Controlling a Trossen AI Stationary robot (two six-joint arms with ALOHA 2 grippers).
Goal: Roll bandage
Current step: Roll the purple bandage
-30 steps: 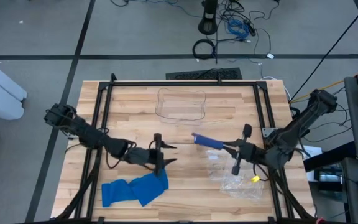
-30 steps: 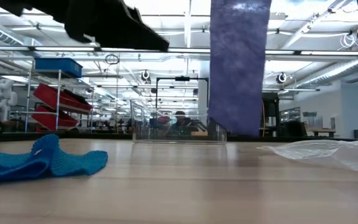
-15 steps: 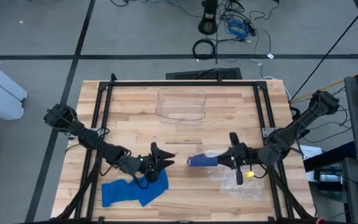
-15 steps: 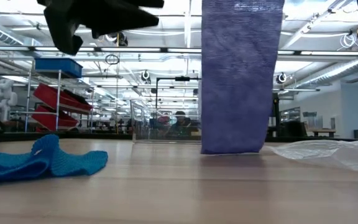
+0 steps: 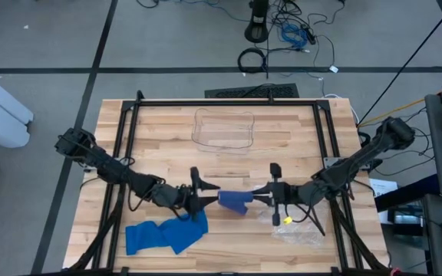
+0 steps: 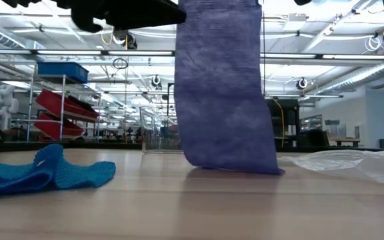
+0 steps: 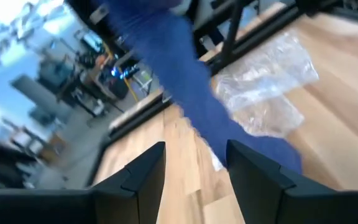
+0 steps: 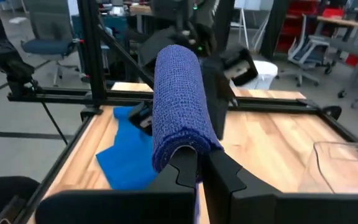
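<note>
A purple-blue bandage [image 5: 234, 201] hangs as a wide strip [image 6: 222, 87] over the middle of the table, its lower end [image 6: 235, 163] on the wood. My right gripper [image 5: 253, 196] comes from the right and is shut on the strip's upper part. My left gripper [image 5: 209, 192] reaches in from the left, just beside the strip. In the left wrist view its fingers [image 7: 194, 171] stand open with the bandage [image 7: 179, 87] ahead of the gap. I cannot tell whether they touch it. My right gripper pinches the bandage's upper end [image 8: 185, 146] between its two shut fingers, and the strip drapes over the fingertips [image 8: 178, 87]. The fingers come about level from the table's right side. The strip hangs below them, slanted, with its lower end resting on the table.
A bright blue cloth [image 5: 163, 234] lies crumpled near the front left. A crinkled clear plastic bag [image 5: 298, 230] lies at the front right, under the right arm. A clear container [image 5: 223, 128] stands at the far middle. A black frame [image 5: 129, 138] rims the table.
My right gripper has carried the bandage toward the table's left and down, close to the left gripper. The strip hung clear of the table a second ago; its lower end now rests on the wood and it slants. My left gripper has rolled its wrist roughly in place.
</note>
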